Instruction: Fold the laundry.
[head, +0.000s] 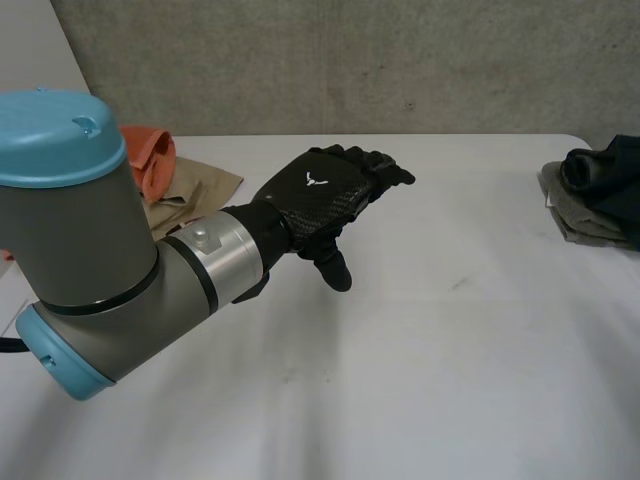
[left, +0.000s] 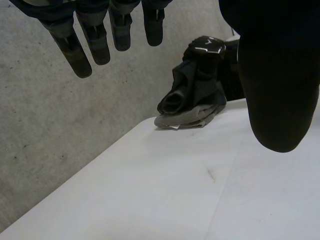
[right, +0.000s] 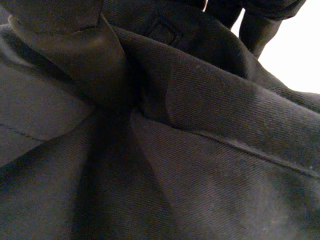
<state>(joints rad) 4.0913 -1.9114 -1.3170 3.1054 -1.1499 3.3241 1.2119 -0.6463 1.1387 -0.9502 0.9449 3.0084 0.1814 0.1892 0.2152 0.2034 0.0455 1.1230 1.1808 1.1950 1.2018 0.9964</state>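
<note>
A dark garment lies bunched on a folded grey cloth at the table's right edge. In the left wrist view the dark garment stands up in a bundle over the grey cloth, and my right hand sits on its top, closed on the fabric. In the right wrist view, dark twill is gathered in folds under my right hand's fingers. My left hand hovers over the middle of the table, fingers straight and apart, holding nothing.
An orange cloth and a tan cloth lie at the table's far left, behind my left arm. The white table ends at a grey concrete wall.
</note>
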